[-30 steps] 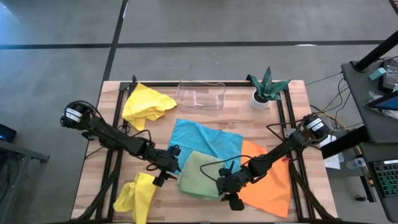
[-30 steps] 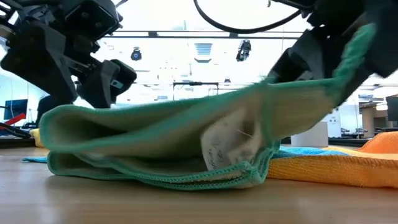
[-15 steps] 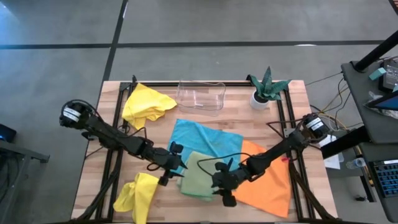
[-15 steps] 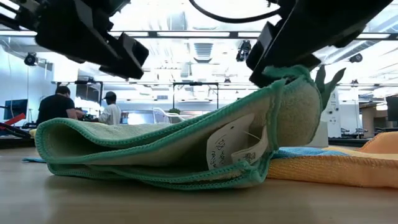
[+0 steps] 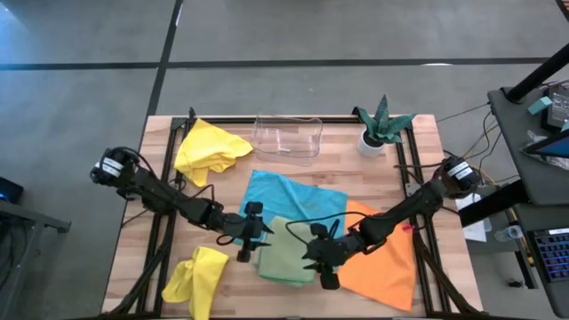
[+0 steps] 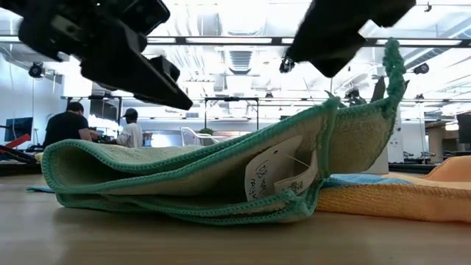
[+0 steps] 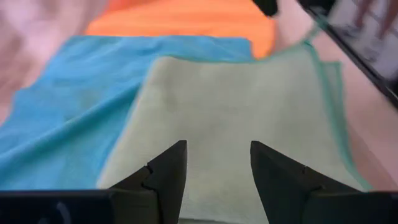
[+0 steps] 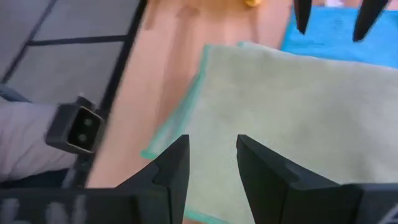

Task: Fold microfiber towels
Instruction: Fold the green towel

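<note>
The sage green towel (image 5: 284, 255) lies folded double near the table's front edge, partly over the turquoise towel (image 5: 289, 196) and the orange towel (image 5: 388, 260). In the low view its fold (image 6: 55, 165) faces left, a white label (image 6: 280, 173) shows, and its right corner (image 6: 388, 66) stands up. My left gripper (image 5: 263, 233) hovers open over the towel's left edge, above the cloth (image 7: 249, 112). My right gripper (image 5: 308, 254) hovers open over its right part (image 8: 280, 99). Two yellow towels (image 5: 209, 147) (image 5: 196, 276) lie crumpled at the left. My right gripper (image 6: 335, 40) hangs close beside the green towel's raised corner (image 6: 388, 51). Whether a finger touches that corner, I cannot tell. In the right wrist view nothing lies between the fingers (image 8: 171, 168).
A clear plastic tray (image 5: 287, 138) and a potted plant (image 5: 382, 126) stand at the far edge. Black frame rails (image 5: 169, 178) run along both sides of the table. People are in the room behind (image 6: 70, 125).
Both grippers have risen off the green towel and tipped; the left has gone a little toward the right edge, the right toward the left and far. The towel's upper layer has sunk onto the lower one, while its right corner has stayed up under the right gripper.
</note>
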Motion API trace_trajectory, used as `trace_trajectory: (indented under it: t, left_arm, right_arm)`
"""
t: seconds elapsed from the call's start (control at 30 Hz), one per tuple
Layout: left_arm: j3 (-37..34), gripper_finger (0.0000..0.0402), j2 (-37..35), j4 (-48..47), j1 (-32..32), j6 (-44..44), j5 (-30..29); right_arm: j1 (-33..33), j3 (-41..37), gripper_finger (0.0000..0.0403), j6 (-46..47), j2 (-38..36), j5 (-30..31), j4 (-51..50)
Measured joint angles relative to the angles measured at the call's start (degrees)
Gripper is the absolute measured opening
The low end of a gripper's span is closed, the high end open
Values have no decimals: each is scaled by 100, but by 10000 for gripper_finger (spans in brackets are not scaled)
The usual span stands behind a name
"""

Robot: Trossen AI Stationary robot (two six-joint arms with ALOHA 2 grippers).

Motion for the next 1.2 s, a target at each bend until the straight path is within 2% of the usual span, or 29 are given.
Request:
trace_trajectory:
  t: [0.1,0.23,0.3,0.43,0.5,0.7,0.83,1.2]
  left_arm:
    - [-2,162,-6,37,28,-658,-346]
    - [-2,162,-9,-12,42,-1851,-329]
    - [-2,162,-9,-69,39,-2495,-144]
    - [-1,162,-9,-183,-40,-3828,841]
    - [20,161,-9,-190,-201,-4303,922]
    - [155,138,-11,-356,-652,-5117,795]
    - [105,120,35,-652,-699,-5538,738]
    - [134,116,491,-495,-702,-5650,1032]
  right_arm:
    - [0,-188,125,3,-123,246,5]
    - [15,-568,125,182,-390,323,104]
    - [64,-791,125,296,-547,332,279]
    - [204,-1145,125,520,-889,338,492]
    - [284,-1282,125,538,-1045,497,604]
    - [483,-1488,125,528,-1353,907,801]
    - [520,-1491,125,526,-1375,930,805]
    - [564,-1492,125,569,-1260,930,983]
